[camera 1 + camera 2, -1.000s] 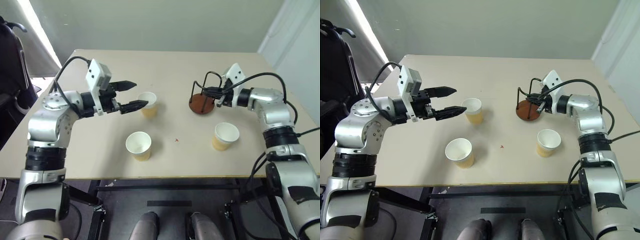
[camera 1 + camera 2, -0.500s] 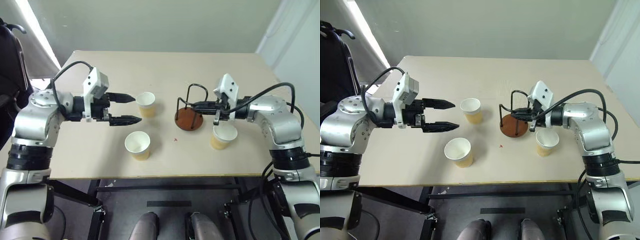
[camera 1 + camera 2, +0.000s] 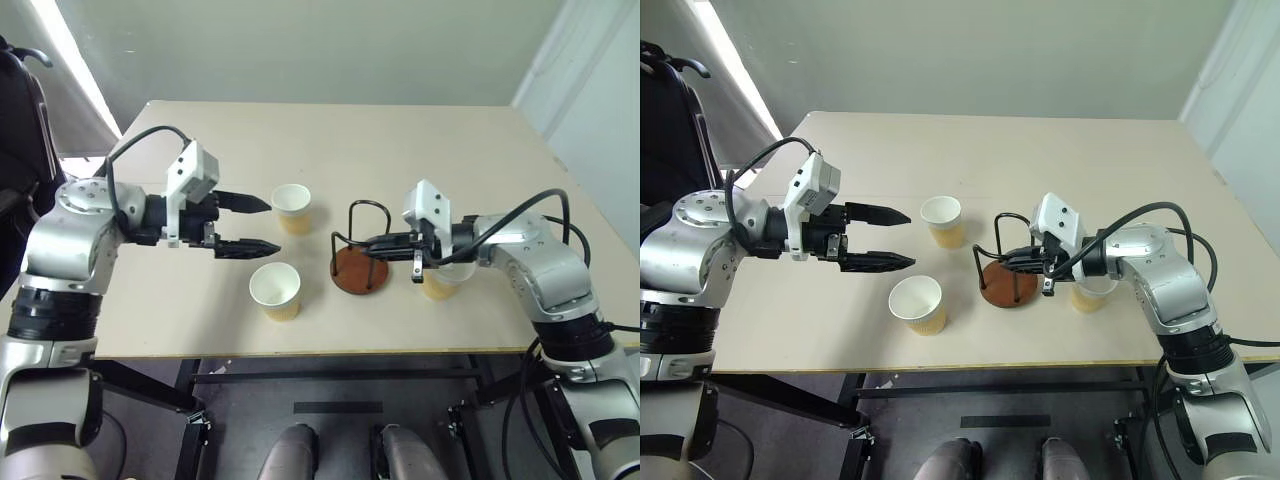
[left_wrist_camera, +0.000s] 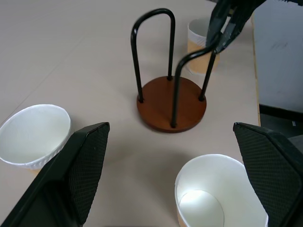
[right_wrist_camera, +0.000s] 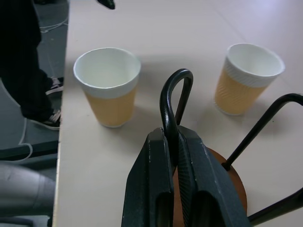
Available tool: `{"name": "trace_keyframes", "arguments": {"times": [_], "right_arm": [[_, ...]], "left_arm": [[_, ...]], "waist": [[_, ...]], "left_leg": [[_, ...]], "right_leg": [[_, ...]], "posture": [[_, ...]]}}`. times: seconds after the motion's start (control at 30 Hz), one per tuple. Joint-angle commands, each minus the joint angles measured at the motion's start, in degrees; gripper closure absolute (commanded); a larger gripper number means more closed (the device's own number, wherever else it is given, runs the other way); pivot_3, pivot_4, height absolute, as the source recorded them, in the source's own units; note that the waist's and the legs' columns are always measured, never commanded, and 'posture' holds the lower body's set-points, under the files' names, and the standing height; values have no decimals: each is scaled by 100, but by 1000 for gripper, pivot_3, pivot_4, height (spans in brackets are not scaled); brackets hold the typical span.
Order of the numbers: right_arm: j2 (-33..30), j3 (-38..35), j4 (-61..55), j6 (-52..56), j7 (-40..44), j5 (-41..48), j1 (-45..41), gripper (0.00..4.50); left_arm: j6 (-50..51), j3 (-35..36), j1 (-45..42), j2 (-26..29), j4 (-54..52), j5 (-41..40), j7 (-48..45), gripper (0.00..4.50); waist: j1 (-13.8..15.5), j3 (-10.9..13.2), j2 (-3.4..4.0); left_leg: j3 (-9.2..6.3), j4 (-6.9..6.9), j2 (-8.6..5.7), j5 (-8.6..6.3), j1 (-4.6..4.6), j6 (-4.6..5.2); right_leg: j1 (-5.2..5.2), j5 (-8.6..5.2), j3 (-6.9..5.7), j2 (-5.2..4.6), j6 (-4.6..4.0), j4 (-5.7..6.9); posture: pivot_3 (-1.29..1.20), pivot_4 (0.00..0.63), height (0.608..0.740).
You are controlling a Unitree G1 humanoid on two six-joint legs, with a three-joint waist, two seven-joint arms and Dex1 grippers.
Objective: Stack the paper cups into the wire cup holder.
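Right gripper [image 5: 173, 156] pinches wire cup holder [image 3: 358, 262]; 3 ribbed paper cups [image 3: 275, 290].

Lighting was even and fairly bright; a blown-out strip of daylight ran along the far left edge of the head views; shadows on the table [image 3: 420, 140] were soft and short, pooled under the cups [image 3: 276, 290] and holder [image 3: 358, 262]; no motion blur; left wrist view had its fingers [image 4: 78, 175] close and soft; slight wide-angle stretch at edges.
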Motion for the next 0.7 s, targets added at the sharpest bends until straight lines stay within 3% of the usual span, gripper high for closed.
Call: {"name": "trace_keyframes", "arguments": {"times": [0.03,0.4,0.7], "right_arm": [[-73,14,-135,-103,64,96,-72,4484],[-34,196,34,-335,180,53,-57,4484],[-92,306,484,-669,260,-128,-102,4484]], "left_arm": [[47,49,-145,128,-203,-33,-98,0],[150,-157,-174,449,-498,-9,-699,0],[228,-125,-98,428,-643,-70,-630,0]], "waist": [[0,0,0],[-4,0,0],[-7,0,-1]], "left_leg": [[0,0,0,0,0,0],[-1,0,0,-1,0,1],[-2,1,1,-1,0,2]], "right_leg": [[0,0,0,0,0,0],[-1,-1,0,1,-2,0],[-1,-2,0,1,-3,1]], "posture": [[0,150,740],[0,150,740],[0,150,740]]}}
